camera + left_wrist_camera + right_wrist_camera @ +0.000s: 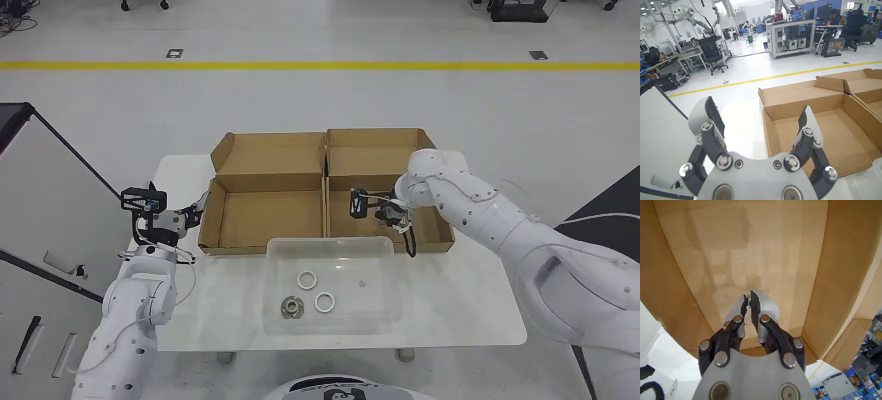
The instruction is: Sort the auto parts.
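Item: small silver threaded screw (748, 303), pinched between the pads of the right gripper (748, 294), whose fingers are pressed nearly together on it.

Position: the right gripper (385, 210) hangs inside the right-hand brown cardboard box (761, 247), about midway between its left and right walls.

Key relation: the screw's long axis runs along the fingers, one end aimed at the box floor, which lies straight ahead of the fingertips. Letting go here would probably drop it inside this box.

Other arm: the left gripper (757, 103) has its fingers spread wide with nothing between them. It sits over the white table (480, 310) just beside the left-hand box's outer wall, well apart from the screw. The right arm is the nearer one.

Parts left to sort: in the clear plastic tray (330, 245), on the robot's side of both boxes, lie a white plastic ring (308, 279), a second white plastic ring (325, 300), a grey round metal part (290, 306) and a tiny piece (361, 283) too small to identify.

Markings: the cardboard faces in view are plain, and the screw is too small to show any stamping
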Controlling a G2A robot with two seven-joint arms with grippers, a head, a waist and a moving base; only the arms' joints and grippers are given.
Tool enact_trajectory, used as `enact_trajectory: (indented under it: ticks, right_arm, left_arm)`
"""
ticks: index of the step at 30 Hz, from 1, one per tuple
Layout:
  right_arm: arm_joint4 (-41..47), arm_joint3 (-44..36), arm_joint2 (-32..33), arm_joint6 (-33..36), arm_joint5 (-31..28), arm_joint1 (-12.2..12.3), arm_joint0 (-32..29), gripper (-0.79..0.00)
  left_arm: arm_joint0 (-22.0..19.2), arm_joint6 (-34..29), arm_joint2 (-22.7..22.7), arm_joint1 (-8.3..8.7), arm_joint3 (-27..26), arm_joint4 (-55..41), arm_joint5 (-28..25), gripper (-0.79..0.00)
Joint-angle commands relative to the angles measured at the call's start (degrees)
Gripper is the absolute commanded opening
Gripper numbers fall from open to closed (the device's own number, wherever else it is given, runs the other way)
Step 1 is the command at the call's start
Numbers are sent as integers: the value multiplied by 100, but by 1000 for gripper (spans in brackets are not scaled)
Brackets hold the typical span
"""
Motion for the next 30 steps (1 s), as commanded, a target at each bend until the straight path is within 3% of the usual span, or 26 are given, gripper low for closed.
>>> enact_trajectory:
  ticks: [1, 8, 9, 13, 20, 22, 24, 30]
  right_arm:
    - [-18, 70, 7, -20, -17, -33, -12, -785]
    - [-74, 256, 47, -47, -72, -132, -27, -785]
    - [-84, 275, 54, -50, -79, -144, -28, -671]
    - [-122, 346, 92, -70, -88, -182, -29, -499]
    - [-182, 408, 178, -113, -123, -212, -40, -397]
    - [-214, 403, 210, -128, -128, -211, -33, -274]
    - [-253, 392, 249, -134, -135, -205, -15, 0]
    - [-474, 234, 434, -144, -171, -116, 128, 0]
  left_arm:
    - [0, 0, 0, 0, 0, 0, 0, 0]
    - [0, 0, 0, 0, 0, 0, 0, 0]
    - [0, 0, 0, 0, 0, 0, 0, 0]
    - [0, 0, 0, 0, 0, 0, 0, 0]
    - [0, 0, 0, 0, 0, 0, 0, 0]
    - [0, 0, 0, 0, 0, 0, 0, 0]
    - [0, 0, 0, 0, 0, 0, 0, 0]
    - [0, 0, 0, 0, 0, 0, 0, 0]
